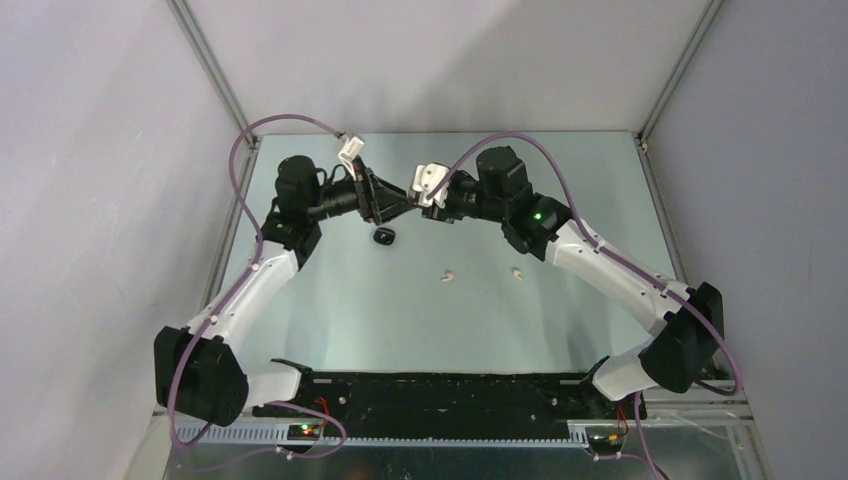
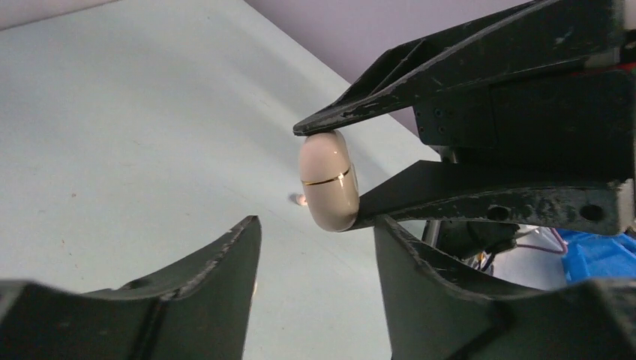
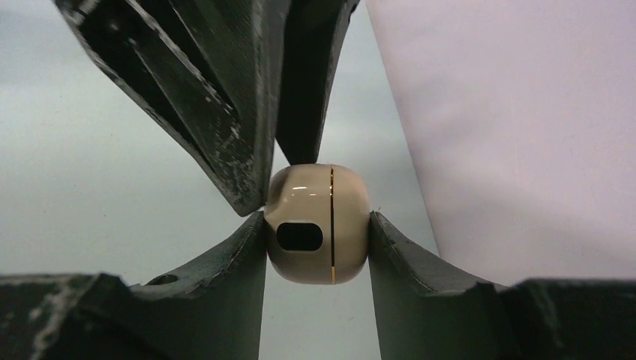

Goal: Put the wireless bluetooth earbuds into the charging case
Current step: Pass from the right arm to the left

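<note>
In the top view, both arms reached in from the near corners with elbows bent outward. The left hand (image 1: 400,207) and the right hand (image 1: 424,208) met tip to tip toward 12 o'clock above the counter (image 1: 560,200). Two cream-white earbuds lay loose on it, one (image 1: 449,273) near the middle and the other (image 1: 517,272) at 3 o'clock from the first. A small black item (image 1: 384,236) sat at 10 o'clock from the first earbud, just below the hands. In the left wrist view, the left hand's fingers (image 2: 225,270) stood spread, and just past their tips was a cream charging case (image 2: 328,180) with a thin gold seam. The right hand's fingers pinched it at 12 and 6 o'clock, clear of the counter. In the right wrist view, the right hand's fingers clamped the case at 3 and 9 o'clock, its dark oval slot facing the camera. The left hand's fingertips came down from 11 o'clock to touch the case's upper left.
</note>
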Available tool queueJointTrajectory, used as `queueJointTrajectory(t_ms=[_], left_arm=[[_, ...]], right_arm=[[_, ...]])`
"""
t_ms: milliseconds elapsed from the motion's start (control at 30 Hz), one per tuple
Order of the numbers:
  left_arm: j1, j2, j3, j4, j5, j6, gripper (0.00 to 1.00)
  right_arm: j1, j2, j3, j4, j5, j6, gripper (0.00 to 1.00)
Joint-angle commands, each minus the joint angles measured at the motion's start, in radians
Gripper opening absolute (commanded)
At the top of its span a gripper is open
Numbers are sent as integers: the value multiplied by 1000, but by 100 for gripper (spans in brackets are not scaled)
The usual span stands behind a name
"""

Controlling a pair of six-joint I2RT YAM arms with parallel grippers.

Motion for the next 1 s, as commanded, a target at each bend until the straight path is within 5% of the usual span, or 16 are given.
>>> queueJointTrajectory(t_ms=[0, 633, 767, 833, 967], left_arm=[[-14, 23, 56, 43, 57, 19, 59], [-35, 98, 110, 43, 122, 4, 23], [-33, 113, 124, 43, 148, 12, 2], [-30, 112, 128, 43, 154, 32, 0], [-29, 89, 118, 43, 180, 158, 0]], right_arm=[[21, -21, 6, 52, 25, -3, 26], [67, -14, 3, 120, 73, -36, 25], [60, -15, -1, 102, 68, -38, 47], [25, -29, 2, 19, -15, 11, 68], [-93, -48, 85, -213, -307, 153, 82]])
